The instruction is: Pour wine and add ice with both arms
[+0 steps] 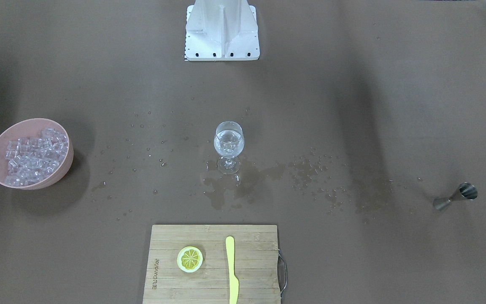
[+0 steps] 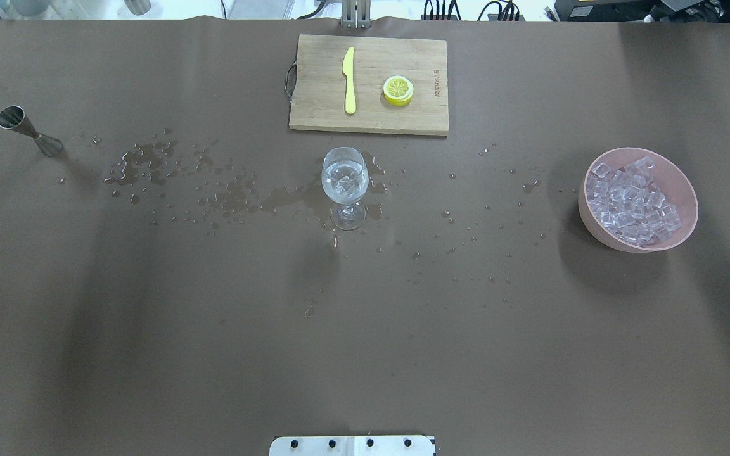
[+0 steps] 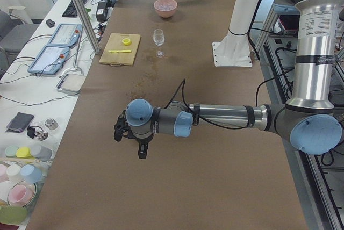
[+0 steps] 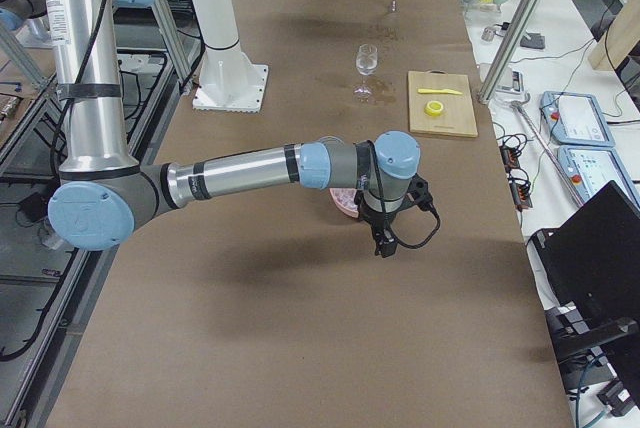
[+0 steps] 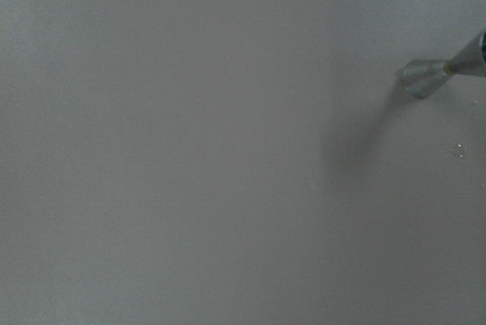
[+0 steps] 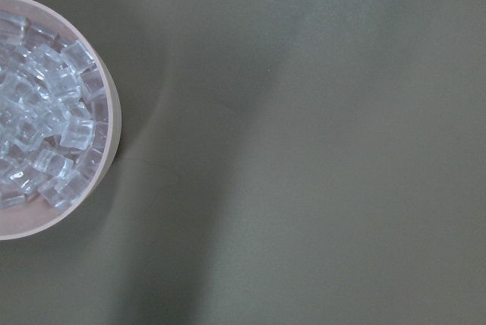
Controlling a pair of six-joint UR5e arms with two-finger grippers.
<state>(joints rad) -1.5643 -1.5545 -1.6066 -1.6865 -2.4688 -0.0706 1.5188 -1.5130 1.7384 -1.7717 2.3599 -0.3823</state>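
A stemmed wine glass [image 1: 228, 145] stands mid-table [image 2: 344, 183] and holds clear wine [image 1: 228, 141] in its bowl. The ice [image 1: 32, 158] fills a pink bowl [image 1: 59, 177], which also shows in the overhead view [image 2: 593, 221] and the right wrist view [image 6: 112, 143]. A steel jigger [image 1: 456, 197] stands at the other end [image 2: 28, 130] and shows in the left wrist view [image 5: 437, 74]. My left gripper [image 3: 142, 155] hangs above the table near the jigger's end. My right gripper [image 4: 385, 243] hangs beside the bowl. I cannot tell whether either is open or shut.
A wooden cutting board [image 1: 251, 278] at the operators' side carries a lemon slice [image 1: 190, 259] and a yellow knife [image 1: 231, 270]. Spilled drops and a wet patch [image 1: 226, 190] lie around the glass. The white base block [image 1: 222, 31] stands at the robot's edge.
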